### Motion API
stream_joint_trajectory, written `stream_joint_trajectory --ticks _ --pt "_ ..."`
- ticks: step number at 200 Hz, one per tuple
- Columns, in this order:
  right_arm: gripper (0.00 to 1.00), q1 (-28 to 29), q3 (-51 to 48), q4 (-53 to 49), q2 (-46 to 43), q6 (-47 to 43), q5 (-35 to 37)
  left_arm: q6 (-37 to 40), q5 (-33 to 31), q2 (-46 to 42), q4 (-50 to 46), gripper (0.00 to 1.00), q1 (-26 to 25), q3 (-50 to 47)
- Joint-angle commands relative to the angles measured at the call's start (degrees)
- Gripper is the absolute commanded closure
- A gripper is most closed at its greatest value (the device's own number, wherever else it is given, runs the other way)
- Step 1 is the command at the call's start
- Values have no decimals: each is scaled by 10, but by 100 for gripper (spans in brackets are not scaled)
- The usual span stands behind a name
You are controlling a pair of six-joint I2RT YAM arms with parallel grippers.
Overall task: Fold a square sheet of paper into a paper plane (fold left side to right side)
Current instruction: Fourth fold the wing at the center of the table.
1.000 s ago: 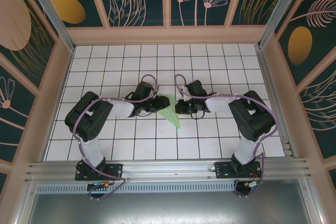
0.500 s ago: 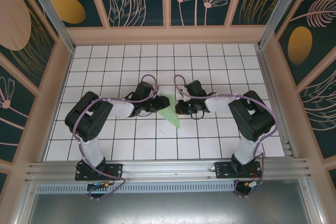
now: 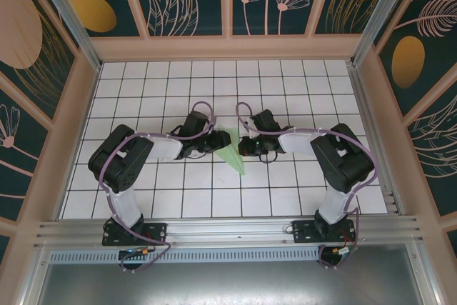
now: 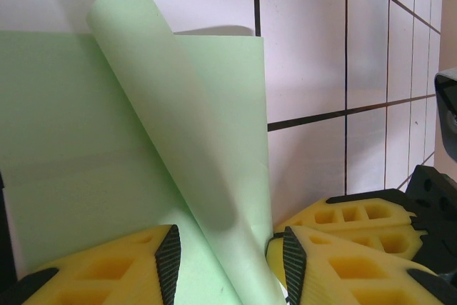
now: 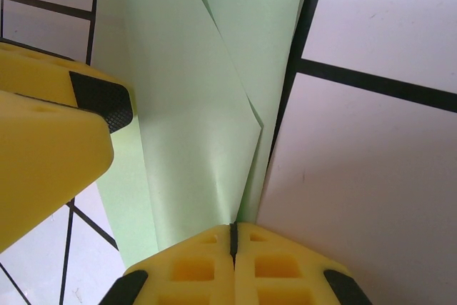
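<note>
Left tool (image 4: 230, 258): jaws apart. We see its 2 yellow fingers (image 4: 107, 273) on either side of a raised flap of the paper plane (image 3: 232, 149). The flap stands close to the right-hand black pad. We cannot tell whether it touches, and we record no clamp.
Right tool (image 5: 232, 237): fingers pressed together, with no gap along the seam. The lower edge of the raised flap runs straight into that seam, so we record it as nipped on the paper plane.
Paper plane, position: on the bench (image 3: 143, 76), near its middle, directly between the 2 tools. In the top view its narrow point faces the arm bases and leans slightly right. The wider end lies toward the far wall.
Paper plane, condition: pale green. The lower layers lie flat on the tiles, and 1 flap is lifted off them with a soft curl.
Tool spacing: the 2 tools face each other across the paper, close together. The left wrist view shows a yellow finger of the right tool just beyond the left tool's right-hand finger.
Arms: the left arm (image 3: 125, 158) and the right arm (image 3: 343, 158) are both bent at the elbow, and both reach inward.
Bench surface: white tiles with black grid lines.
</note>
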Motion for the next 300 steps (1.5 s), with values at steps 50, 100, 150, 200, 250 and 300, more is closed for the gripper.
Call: stream_joint_trajectory --ticks 50,100,150,200,250,300 --pt "82 8 2 2 -36 3 -39 12 -16 16 -34 54 -2 -6" --pt "70 9 -27 16 -75 21 -56 13 -15 19 -35 59 -2 -3" --pt "61 31 -48 14 -79 29 -35 14 -15 17 -37 59 -3 -2" --pt "60 52 -23 1 -49 26 1 15 -17 15 -40 59 -2 -2" --pt "60 60 3 -11 -23 17 15 16 -18 11 -42 59 -2 -1" --pt "76 60 20 -10 -8 3 8 15 -19 10 -44 59 -2 -3"
